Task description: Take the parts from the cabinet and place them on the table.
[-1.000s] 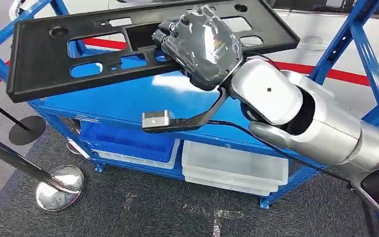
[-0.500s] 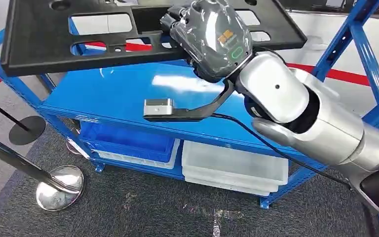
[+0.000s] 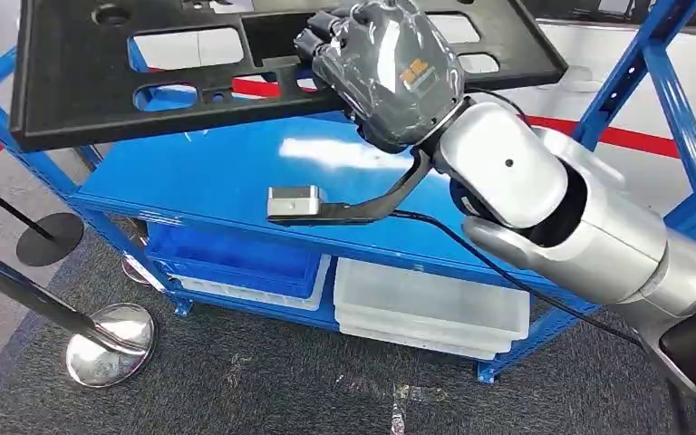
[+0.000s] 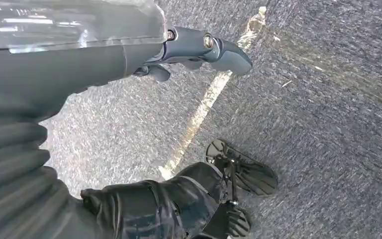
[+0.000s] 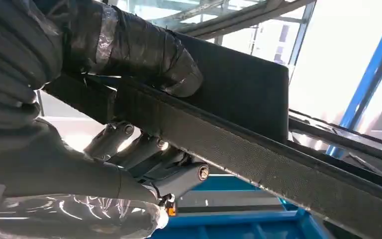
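Head view: I see right hand (image 3: pixel 385 68) gripping long flat black plastic panel with cut-out slots (image 3: pixel 82 82), held tilted above blue metal cabinet shelf (image 3: pixel 217 181) | right wrist view: thumb (image 5: pixel 144 50) over panel edge, fingers (image 5: pixel 174 172) beneath | left wrist view: left hand (image 4: pixel 194 47) over grey carpet (image 4: pixel 328 99), fingers loosely extended, holding nothing
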`<state>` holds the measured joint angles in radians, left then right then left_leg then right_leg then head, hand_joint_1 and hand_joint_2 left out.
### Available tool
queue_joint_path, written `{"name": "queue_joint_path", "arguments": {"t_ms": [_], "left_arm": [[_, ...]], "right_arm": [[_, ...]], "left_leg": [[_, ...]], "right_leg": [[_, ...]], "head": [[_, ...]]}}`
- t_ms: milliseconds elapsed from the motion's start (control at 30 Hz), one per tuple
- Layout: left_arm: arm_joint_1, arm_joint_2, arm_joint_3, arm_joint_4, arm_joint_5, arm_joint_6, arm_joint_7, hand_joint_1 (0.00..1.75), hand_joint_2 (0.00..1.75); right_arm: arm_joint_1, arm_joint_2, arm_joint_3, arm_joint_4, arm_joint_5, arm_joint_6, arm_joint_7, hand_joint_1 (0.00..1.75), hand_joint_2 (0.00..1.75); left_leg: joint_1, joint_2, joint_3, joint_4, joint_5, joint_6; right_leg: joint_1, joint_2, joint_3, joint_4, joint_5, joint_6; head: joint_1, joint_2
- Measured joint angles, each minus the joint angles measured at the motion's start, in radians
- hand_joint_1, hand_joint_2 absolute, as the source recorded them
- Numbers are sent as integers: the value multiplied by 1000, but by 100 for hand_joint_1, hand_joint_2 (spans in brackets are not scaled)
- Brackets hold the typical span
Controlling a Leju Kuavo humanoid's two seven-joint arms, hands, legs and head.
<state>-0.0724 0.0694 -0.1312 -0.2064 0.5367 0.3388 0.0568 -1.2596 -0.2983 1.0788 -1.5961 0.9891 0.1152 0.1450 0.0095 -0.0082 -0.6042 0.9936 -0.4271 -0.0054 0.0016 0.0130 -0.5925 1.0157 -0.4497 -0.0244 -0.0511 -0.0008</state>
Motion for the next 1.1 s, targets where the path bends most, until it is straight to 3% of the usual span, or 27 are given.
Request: {"name": "queue_joint_path", "arguments": {"t_ms": [133, 300, 333, 433, 533, 767, 833, 867, 900, 1000, 1033, 1067, 1100], "left_arm": [[0, 0, -9, 0, -2, 0, 0, 0, 175], [0, 0, -10, 0, -9, 2, 3, 0, 175], [0, 0, -12, 0, -8, 3, 6, 0, 175], [0, 2, -20, 0, 2, 8, 11, 0, 175], [0, 5, -23, 0, 10, 11, 12, 0, 175], [-1, 11, -26, 0, 13, 11, 11, 0, 175], [-1, 12, -26, 0, 14, 13, 12, 0, 175], [-1, 12, -27, 0, 14, 14, 12, 0, 175], [-1, 12, -27, 0, 14, 14, 12, 0, 175], [-3, 12, -31, 0, 14, 14, 13, 0, 175], [-3, 12, -33, 0, 15, 14, 13, 0, 175], [-3, 12, -34, 0, 15, 14, 14, 0, 175], [-2, 11, -34, 0, 15, 14, 15, 0, 175]], "right_arm": [[0, 0, 0, 0, 18, 2, -6, 175, 175], [-2, 0, 0, 0, -29, -16, -74, 175, 175], [-4, 0, 0, 0, -45, 0, -73, 175, 175], [-38, 0, 10, 2, -159, 139, -73, 175, 175], [-75, 0, 33, 6, -209, 164, -63, 175, 175], [-106, 0, 64, 6, -206, 158, -33, 175, 175], [-118, 0, 64, 6, -206, 158, -32, 175, 175], [-122, 0, 64, 6, -206, 159, -31, 175, 175], [-128, 0, 65, 6, -206, 159, -30, 175, 175], [-133, 0, 72, 6, -206, 159, -29, 175, 175], [-132, 0, 77, 6, -207, 159, -29, 175, 175], [-131, 0, 83, 6, -207, 160, -29, 175, 175], [-131, 0, 85, 6, -207, 160, -29, 175, 175]], "left_leg": [[0, 0, 0, 0, 0, 0], [0, 0, 0, 0, 0, 0], [0, 0, 0, 0, 0, 0], [0, 0, -1, 0, 0, 0], [-2, 0, -1, 2, -1, 2], [-5, -1, -5, 10, -8, 13], [-2, 0, 3, -6, -2, 22], [9, 3, 15, -22, 5, 25], [9, 4, 21, -28, 6, 27], [12, 5, 25, -27, 2, 30], [14, 5, 26, -25, 0, 28], [18, 3, 28, -22, -5, 23], [25, 1, 31, -16, -12, 15]], "right_leg": [[0, 0, 0, 0, 0, 0], [0, 0, 0, 0, 0, 0], [0, 0, 0, 0, 0, 0], [0, 0, 0, 0, 0, 0], [-2, 0, 0, -1, 0, 0], [-5, -1, 1, -2, -1, 6], [-1, -1, 6, -10, -1, 15], [-4, -3, 2, -4, -8, 19], [-4, -4, -9, 28, -30, 22], [-14, -4, -132, 262, -121, 34], [-19, -4, -154, 292, -120, 37], [-24, -5, -153, 277, -94, 42], [-31, -6, -126, 209, -43, 48]], "head": [[0, 0], [0, 0], [0, 0], [0, 0], [-1, 0], [0, 0], [-1, 0], [1, 0], [5, 0], [7, 0], [8, 0], [7, 0], [8, 0]]}}
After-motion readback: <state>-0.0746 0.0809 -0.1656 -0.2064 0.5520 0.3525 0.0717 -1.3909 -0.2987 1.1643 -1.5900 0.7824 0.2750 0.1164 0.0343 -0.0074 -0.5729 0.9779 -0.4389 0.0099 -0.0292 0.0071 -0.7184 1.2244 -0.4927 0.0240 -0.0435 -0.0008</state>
